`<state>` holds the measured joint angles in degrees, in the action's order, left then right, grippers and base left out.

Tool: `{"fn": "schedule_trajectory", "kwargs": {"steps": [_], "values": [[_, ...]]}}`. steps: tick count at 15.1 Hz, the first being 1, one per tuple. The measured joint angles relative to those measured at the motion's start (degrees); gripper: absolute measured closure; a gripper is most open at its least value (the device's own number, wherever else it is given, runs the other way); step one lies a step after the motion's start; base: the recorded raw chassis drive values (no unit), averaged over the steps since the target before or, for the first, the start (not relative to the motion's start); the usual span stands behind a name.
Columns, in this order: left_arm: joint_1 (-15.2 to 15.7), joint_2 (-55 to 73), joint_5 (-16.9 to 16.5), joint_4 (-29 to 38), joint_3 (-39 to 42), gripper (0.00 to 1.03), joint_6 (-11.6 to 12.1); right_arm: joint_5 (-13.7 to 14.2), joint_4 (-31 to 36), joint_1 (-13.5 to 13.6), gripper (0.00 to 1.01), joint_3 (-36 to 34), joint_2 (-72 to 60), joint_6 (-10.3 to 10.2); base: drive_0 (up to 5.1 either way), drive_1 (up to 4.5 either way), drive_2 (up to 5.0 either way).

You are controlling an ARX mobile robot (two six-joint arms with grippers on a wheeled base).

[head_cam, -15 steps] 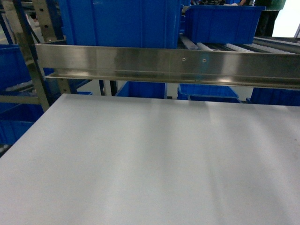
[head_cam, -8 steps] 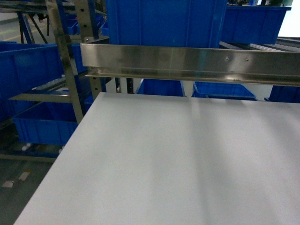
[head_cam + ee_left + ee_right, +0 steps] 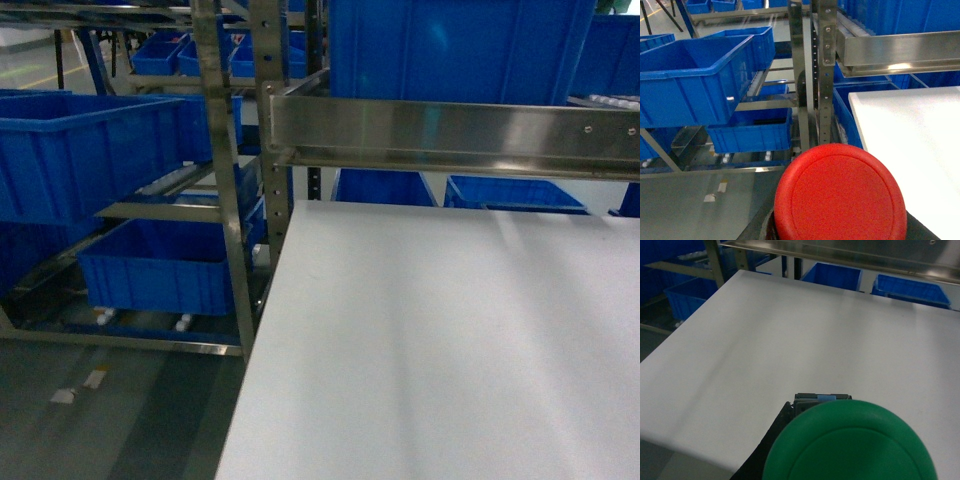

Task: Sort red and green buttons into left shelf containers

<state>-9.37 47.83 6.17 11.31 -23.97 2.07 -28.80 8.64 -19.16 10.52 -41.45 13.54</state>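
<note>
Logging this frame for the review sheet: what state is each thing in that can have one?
Red button: right at the left wrist camera, apparently carried by the left tool; grip itself not visible.
Green button: right at the right wrist camera above the white table, apparently carried; grip not visible.
Upper left blue bin: on the shelf, open-topped, floor hidden by its walls.
Lower left blue bin: on the lower shelf, open-topped, inside mostly hidden.

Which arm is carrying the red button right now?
The left one: its wrist camera shows the red button by the blue bins; the right wrist camera shows the green button.
</note>
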Motion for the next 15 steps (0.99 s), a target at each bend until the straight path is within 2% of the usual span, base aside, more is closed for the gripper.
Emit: {"fn": "schedule_trajectory", "kwargs": {"steps": [15], "values": [[-0.02,0.00,-0.02,-0.31,-0.02,0.78,-0.02,0.00,-0.20,0.02,0.75,0.00,-0.02,-0.02,-4.9,2.42,2.4]]}}
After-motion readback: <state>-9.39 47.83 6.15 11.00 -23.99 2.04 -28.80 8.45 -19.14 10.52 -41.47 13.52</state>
